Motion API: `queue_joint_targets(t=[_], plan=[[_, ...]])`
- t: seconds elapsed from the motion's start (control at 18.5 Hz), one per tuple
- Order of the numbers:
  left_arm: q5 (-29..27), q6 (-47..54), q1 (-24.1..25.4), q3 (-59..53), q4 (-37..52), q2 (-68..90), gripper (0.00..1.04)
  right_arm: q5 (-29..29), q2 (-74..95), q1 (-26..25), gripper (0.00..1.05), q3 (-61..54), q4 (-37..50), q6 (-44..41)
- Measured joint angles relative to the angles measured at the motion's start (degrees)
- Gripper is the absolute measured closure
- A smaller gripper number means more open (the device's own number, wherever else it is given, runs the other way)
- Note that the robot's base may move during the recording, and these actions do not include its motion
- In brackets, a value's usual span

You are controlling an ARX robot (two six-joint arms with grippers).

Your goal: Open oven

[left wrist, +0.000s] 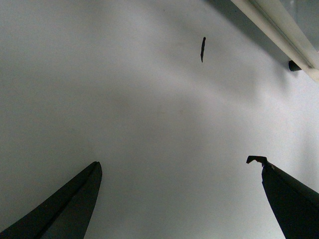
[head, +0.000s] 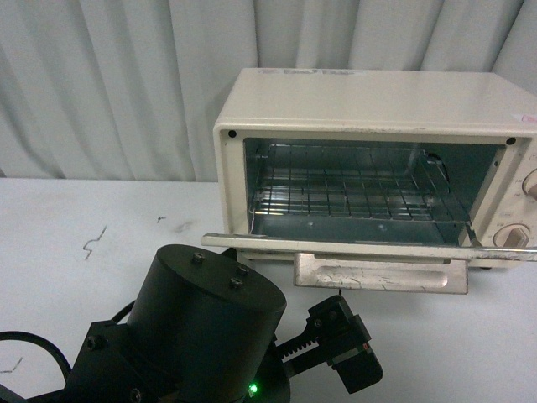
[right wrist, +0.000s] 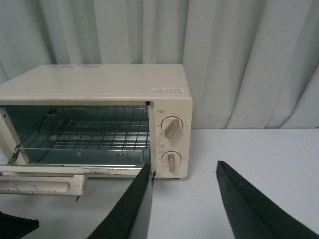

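Our left gripper (left wrist: 177, 162) hangs with its two dark fingers (left wrist: 65, 209) spread wide. Only bare white table (left wrist: 124, 99) shows between them, so it holds nothing. Beyond the fingertips lies a small dark mark (left wrist: 202, 49) on the tabletop. Past that, the cream edge of the oven (left wrist: 281, 27) crosses the corner of the wrist view, well clear of both fingers. From the front we see the left arm (head: 201, 327) low in the foreground, its black cylindrical body in front of the oven's left end. Its gripper end sits just short of the handle (head: 382, 274), near it but not touching. Our right gripper (right wrist: 183, 167) is also parted wide and empty. In its wrist view one fingertip overlaps the oven's lower front corner beneath the knobs (right wrist: 172, 128); we cannot tell whether it touches there or merely stands before it. The other finger lies over open table beside the oven's right wall. The oven stands on the table against a pale pleated curtain (head: 126, 84), a little to the right of centre in the front view. Its door (head: 361, 248) is swung down flat, so the beige bar handle juts toward us at table height. Inside the open cavity the wire rack (head: 336, 189) sits level, with nothing on it.
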Motion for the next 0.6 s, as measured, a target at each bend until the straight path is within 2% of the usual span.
queue_joint_targets(t=[0.22,0.27,0.43,0.6], plan=[[0.0,0.0,0.0,0.0,0.0,0.0,0.07,0.0,0.0,0.0,0.27,0.0,0.0,0.0],[0.0,0.0,0.0,0.0,0.0,0.0,0.07,0.0,0.0,0.0,0.13,0.0,0.0,0.0],[0.0,0.0,0.0,0.0,0.0,0.0,0.07,0.0,0.0,0.0,0.06,0.0,0.0,0.0],[0.0,0.0,0.0,0.0,0.0,0.0,0.07,0.0,0.0,0.0,0.04,0.0,0.0,0.0]])
